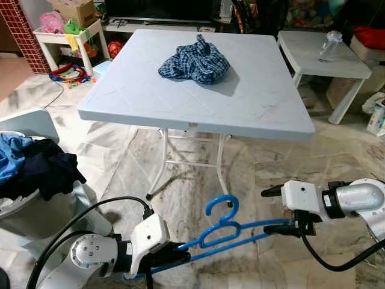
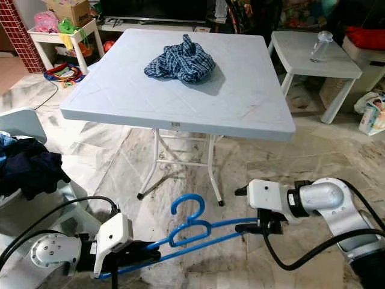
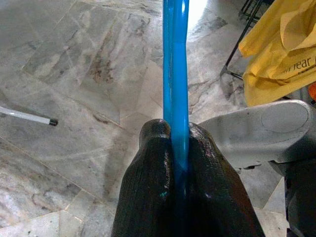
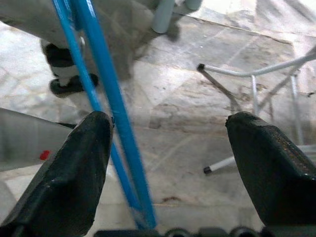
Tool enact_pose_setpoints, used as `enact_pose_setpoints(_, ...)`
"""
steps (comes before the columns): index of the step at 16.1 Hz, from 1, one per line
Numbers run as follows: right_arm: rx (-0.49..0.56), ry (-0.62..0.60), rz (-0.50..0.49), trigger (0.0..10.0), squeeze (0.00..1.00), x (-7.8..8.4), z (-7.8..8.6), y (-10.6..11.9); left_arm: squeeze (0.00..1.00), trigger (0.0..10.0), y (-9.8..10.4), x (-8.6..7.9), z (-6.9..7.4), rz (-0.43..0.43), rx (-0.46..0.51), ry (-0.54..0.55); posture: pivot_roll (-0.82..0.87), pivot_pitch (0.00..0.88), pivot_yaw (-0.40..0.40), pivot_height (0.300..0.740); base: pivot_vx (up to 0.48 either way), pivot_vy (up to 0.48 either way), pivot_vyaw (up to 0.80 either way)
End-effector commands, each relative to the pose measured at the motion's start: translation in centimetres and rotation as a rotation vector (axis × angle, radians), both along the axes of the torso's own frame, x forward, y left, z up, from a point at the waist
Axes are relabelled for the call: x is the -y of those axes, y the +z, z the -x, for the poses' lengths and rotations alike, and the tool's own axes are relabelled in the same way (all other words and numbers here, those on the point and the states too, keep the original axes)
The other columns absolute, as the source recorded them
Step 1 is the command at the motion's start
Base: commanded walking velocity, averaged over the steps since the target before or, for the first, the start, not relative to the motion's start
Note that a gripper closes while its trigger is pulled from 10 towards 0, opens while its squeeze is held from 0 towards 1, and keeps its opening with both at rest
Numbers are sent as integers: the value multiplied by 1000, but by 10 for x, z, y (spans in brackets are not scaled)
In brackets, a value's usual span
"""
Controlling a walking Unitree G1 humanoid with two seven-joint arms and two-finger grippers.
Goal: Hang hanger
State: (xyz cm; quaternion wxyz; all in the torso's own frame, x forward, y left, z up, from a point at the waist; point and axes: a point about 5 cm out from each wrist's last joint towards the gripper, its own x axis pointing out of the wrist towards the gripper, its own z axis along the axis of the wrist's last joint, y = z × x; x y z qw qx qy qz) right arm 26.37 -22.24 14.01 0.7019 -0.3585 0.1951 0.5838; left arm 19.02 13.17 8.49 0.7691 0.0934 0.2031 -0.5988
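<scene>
The left wrist view shows a yellow cloth (image 3: 279,47). The left end effector (image 1: 180,257) is pinched tight on one end of the blue hanger (image 1: 225,232), held low over the marble floor (image 1: 120,162). The right end effector (image 1: 274,211) is spread wide, one finger (image 4: 74,168) against the hanger's other end. Beyond stands the table (image 1: 252,105), bearing a plaid garment (image 1: 195,60).

Head eyes look down; wrist views hug the hanger (image 1: 222,232).

One blue hanger (image 1: 222,232), two tables (image 1: 252,114) (image 1: 337,63), one checked shirt (image 1: 194,60), one laundry basket (image 1: 36,217), one bottle (image 1: 331,45), two grippers (image 1: 180,256) (image 1: 274,211).
</scene>
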Motion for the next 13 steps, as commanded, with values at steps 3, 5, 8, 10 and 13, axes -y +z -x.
enact_pose_setpoints(3, -48, 55, 16, 0, 0, -3, 8, 4, 0, 10000, 0, -2, 1, -16, 10, -11, 3, 75, -16, 740, 0, 0, 0)
enact_pose_setpoints(5, -101, 89, 18, 0, 0, -7, 16, 2, 0, 10000, -1, -1, 1, -21, 13, -17, 1, 76, -15, 740, 0, 0, 0)
enact_pose_setpoints(8, -132, 101, 32, 0, 0, -8, 22, -4, 0, 10000, -1, 1, 0, -21, 19, -20, -2, 75, -14, 740, 0, 0, 0)
enact_pose_setpoints(10, -132, 103, 22, 0, 0, -13, 25, -8, 0, 10000, -1, 1, -1, -20, 22, -20, -4, 75, -14, 740, 0, 0, 0)
enact_pose_setpoints(13, -99, 100, 34, 0, 0, -22, 24, -15, 0, 10000, 0, 3, -1, -17, 22, -23, -4, 75, -12, 740, 0, 0, 0)
